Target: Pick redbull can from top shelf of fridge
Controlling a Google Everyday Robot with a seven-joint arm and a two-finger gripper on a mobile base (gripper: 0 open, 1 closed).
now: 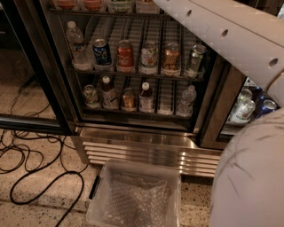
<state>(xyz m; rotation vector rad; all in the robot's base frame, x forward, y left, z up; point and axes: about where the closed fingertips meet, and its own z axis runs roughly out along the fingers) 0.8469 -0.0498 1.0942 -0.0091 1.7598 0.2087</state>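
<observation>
The fridge [146, 148] stands open in front of me, with wire racks and a slatted steel base. The top shelf [106, 12] runs along the frame's upper edge. Only the bottoms of several drinks standing on it show, so I cannot pick out the redbull can. My white arm [222, 31] reaches from the right up and to the left, in front of the racks, and leaves the frame at the top. The gripper is out of view above the frame.
The middle rack holds a water bottle [75, 42], a blue Pepsi can [102, 51] and other cans; the lower rack [137, 111] holds bottles and cans. The open glass door [31, 66] is at left. A clear plastic bin [137, 195] and black cables [26, 155] lie on the floor.
</observation>
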